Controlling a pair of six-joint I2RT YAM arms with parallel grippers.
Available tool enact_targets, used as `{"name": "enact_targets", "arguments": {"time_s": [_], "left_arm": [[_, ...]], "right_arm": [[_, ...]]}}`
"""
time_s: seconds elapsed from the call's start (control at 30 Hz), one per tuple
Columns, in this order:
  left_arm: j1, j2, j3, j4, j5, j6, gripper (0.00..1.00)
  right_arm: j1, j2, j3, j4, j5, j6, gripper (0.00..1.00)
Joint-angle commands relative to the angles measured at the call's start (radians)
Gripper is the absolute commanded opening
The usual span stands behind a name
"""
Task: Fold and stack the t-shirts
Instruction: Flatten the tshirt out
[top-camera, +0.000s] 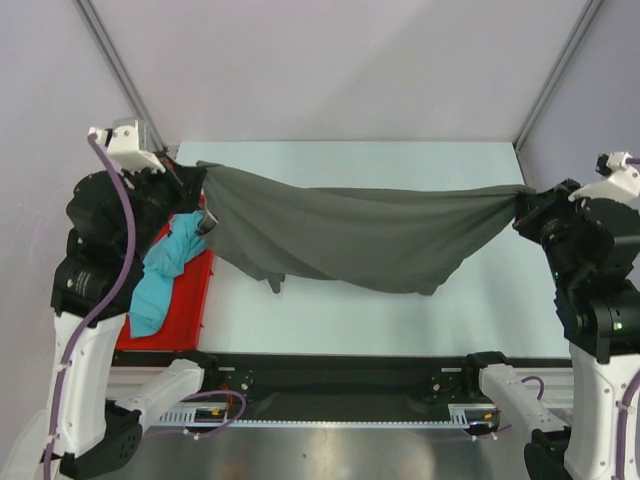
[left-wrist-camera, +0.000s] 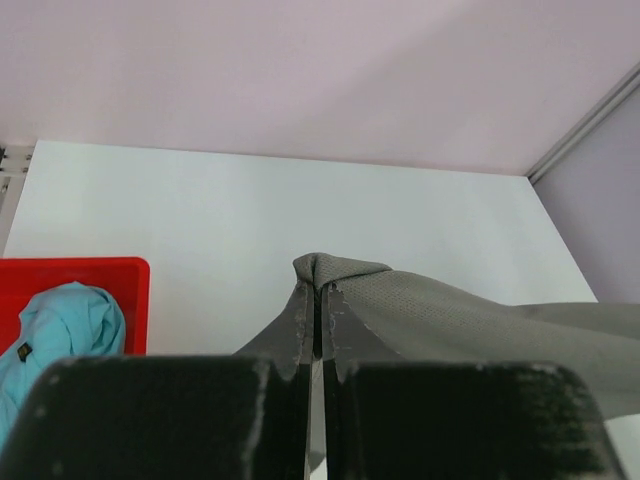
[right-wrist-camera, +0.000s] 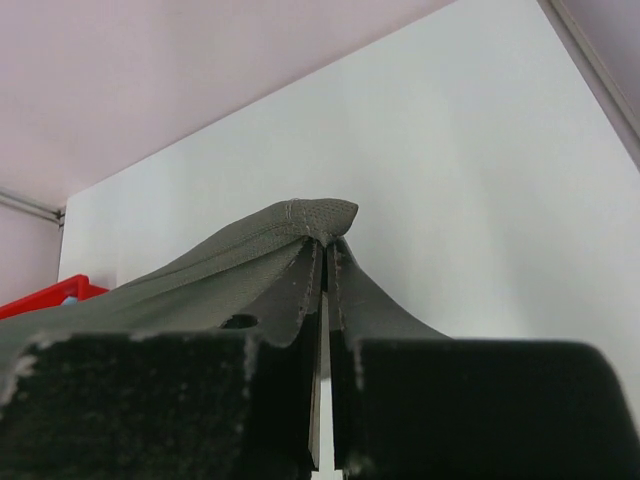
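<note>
Across the pale surface (top-camera: 420, 310), we see the dark grey t-shirt (top-camera: 350, 235) held up in the air and stretched from the left side to the right. Its upper edge sags in a shallow curve and its loose lower part hangs in folds toward the surface. From above we cannot tell whether the lowest folds touch down.

The left arm (top-camera: 95, 250) stands at the left edge and the right arm (top-camera: 590, 260) at the right edge.

Beside the left arm, along the surface's left edge, lies the red tray (top-camera: 195, 300). In it we find the teal t-shirt (top-camera: 165, 270), crumpled, with one end trailing toward the tray's near end. The grey shirt's left end hangs near the tray's far end.

The left hand (top-camera: 197, 190) is closed tight on the left end of the grey shirt. In its wrist view the two fingers (left-wrist-camera: 450, 420) press together with a fold of cloth pinched between their tips. The right hand (top-camera: 522, 207) is likewise clamped on the opposite end, where a stitched edge of the cloth folds over its fingertips.
</note>
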Motion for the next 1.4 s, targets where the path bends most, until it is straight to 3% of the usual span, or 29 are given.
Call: {"name": "enact_targets", "arguments": {"time_s": [0.0,0.13,0.23,0.37,0.43,0.5,0.53,0.57,0.63,0.67,0.73,0.83,0.9,1.07,1.1,1.17,1.23,1.37], "left_arm": [[0.006,0.091,0.044,0.071,-0.004,0.006,0.0],[0.006,0.256,0.118,0.058,-0.002,0.024,0.02],[0.005,0.451,0.259,0.0,0.001,0.04,0.02],[0.014,0.66,0.328,0.068,0.005,0.083,0.0],[0.032,0.833,0.442,0.052,0.002,0.087,0.01],[0.067,0.94,0.58,-0.009,-0.026,0.077,0.15],[0.072,1.026,0.616,-0.027,-0.077,0.077,0.57],[0.077,1.048,0.642,-0.052,-0.102,0.08,0.68],[0.075,1.079,0.639,-0.063,-0.142,0.098,0.86],[0.069,1.082,0.639,-0.096,-0.154,0.104,0.89],[0.058,1.042,0.586,-0.121,-0.197,0.112,0.9],[0.052,0.937,0.371,-0.075,-0.144,0.081,0.86],[0.043,0.832,0.213,-0.063,-0.127,0.06,0.79],[-0.023,0.666,-0.119,-0.063,-0.033,-0.004,0.66],[-0.032,0.622,-0.156,-0.066,-0.027,-0.023,0.59],[-0.05,0.571,-0.254,-0.06,-0.013,-0.077,0.55],[-0.07,0.513,-0.302,-0.052,-0.016,-0.101,0.52],[-0.078,0.487,-0.368,-0.078,-0.01,-0.146,0.52]], "right_arm": [[-0.003,0.072,0.031,0.057,0.038,-0.023,0.0],[-0.017,0.229,0.041,0.15,0.05,-0.004,0.0],[-0.045,0.326,0.02,0.264,0.058,-0.012,0.0],[-0.045,0.608,0.11,0.316,0.12,-0.062,0.0],[-0.055,0.726,0.173,0.309,0.101,-0.061,0.01],[-0.086,0.881,0.294,0.284,0.037,-0.009,0.29],[-0.115,0.927,0.338,0.237,0.024,0.016,0.4],[-0.121,0.977,0.477,0.183,0.038,0.017,0.55],[-0.127,1.107,0.601,0.015,0.099,0.016,0.65],[-0.127,1.132,0.662,-0.028,0.093,0.011,0.7],[-0.13,1.114,0.631,-0.101,0.082,0.026,0.72],[-0.115,0.978,0.387,-0.066,-0.016,0.051,0.71],[-0.094,0.889,0.141,-0.002,-0.106,0.068,0.65],[-0.017,0.606,-0.277,0.042,-0.162,0.158,0.52],[-0.019,0.568,-0.332,0.055,-0.175,0.195,0.48],[-0.019,0.459,-0.484,0.077,-0.185,0.214,0.33],[-0.022,0.41,-0.592,0.083,-0.194,0.235,0.27],[-0.112,0.344,-0.742,0.1,-0.293,0.276,0.3]]}}
